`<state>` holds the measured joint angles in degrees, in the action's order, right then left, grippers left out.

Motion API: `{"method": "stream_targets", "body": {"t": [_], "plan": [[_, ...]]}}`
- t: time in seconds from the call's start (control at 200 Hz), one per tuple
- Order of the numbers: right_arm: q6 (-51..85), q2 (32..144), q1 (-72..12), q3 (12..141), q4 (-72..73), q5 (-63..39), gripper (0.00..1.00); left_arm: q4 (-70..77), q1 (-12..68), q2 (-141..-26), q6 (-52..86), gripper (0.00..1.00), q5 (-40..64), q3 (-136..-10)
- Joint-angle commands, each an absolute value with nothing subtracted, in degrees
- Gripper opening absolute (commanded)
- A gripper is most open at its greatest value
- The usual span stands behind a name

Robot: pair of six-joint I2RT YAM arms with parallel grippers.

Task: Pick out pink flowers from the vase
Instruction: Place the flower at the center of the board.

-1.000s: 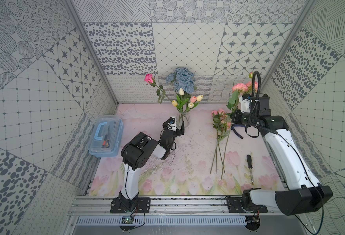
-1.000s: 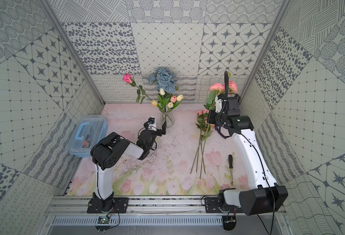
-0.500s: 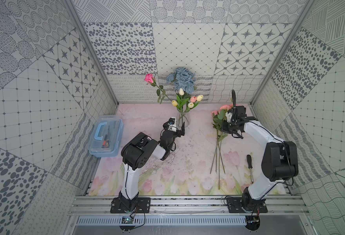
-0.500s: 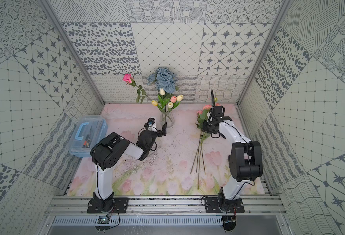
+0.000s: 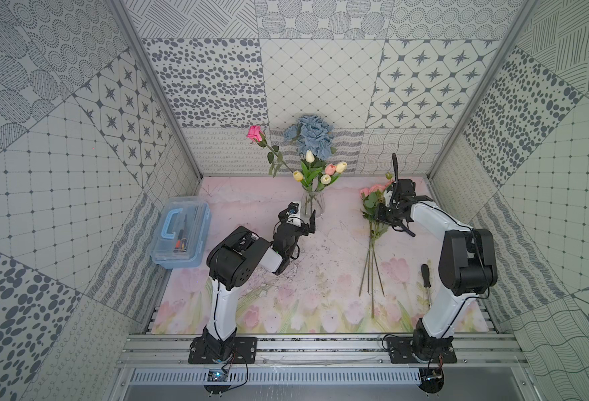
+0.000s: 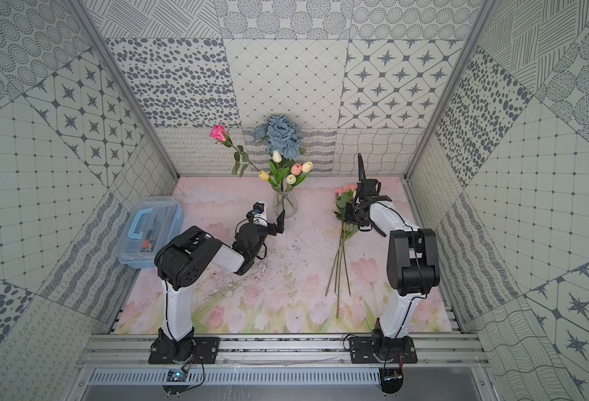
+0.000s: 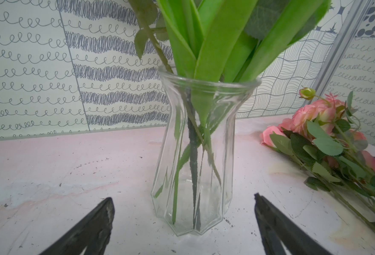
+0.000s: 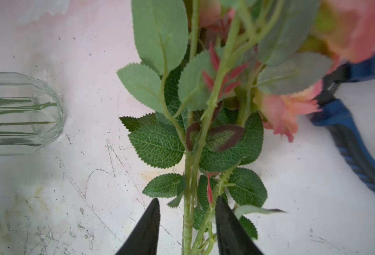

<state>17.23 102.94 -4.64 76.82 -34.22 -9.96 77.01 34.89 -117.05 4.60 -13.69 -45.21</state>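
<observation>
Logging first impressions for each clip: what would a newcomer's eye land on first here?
The vase at the back centre, topped by blue roses, a hot-pink rose leaning out. Next, pink flowers lying on the mat to its right, the right pincer straddling their stems, jaws apart; the left pincer stands open before the vase.

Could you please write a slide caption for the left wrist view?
Open left gripper faces the ribbed glass vase; pink flowers lie apart beside it.

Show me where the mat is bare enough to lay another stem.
Bare: the strip between the vase and the laid pink flowers; the back corner between the clear tool box and vase. Crowded: around those flowers, the right gripper and the screwdriver.
</observation>
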Motion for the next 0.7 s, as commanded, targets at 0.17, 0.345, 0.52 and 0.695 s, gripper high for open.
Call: {"method": "stream_targets", "body": {"t": [0.17,0.345,0.52,0.695], "plan": [[19.7,80.9,-5.0,70.2,-19.0,-11.7,0.57,80.9,35.3,-116.7,5.1,0.99,-12.7,-44.8],[22.0,81.3,-6.7,64.2,4.1,-22.2,0.72,80.9,35.3,-116.3,5.7,0.99,-12.6,-44.4],[22.4,89.0,-13.2,64.2,16.6,-26.2,0.73,80.9,35.5,-114.7,6.3,0.99,-12.4,-42.5],[21.1,93.5,-18.8,64.6,22.6,-23.4,0.54,80.8,35.7,-112.8,7.2,0.99,-13.3,-39.6]]}}
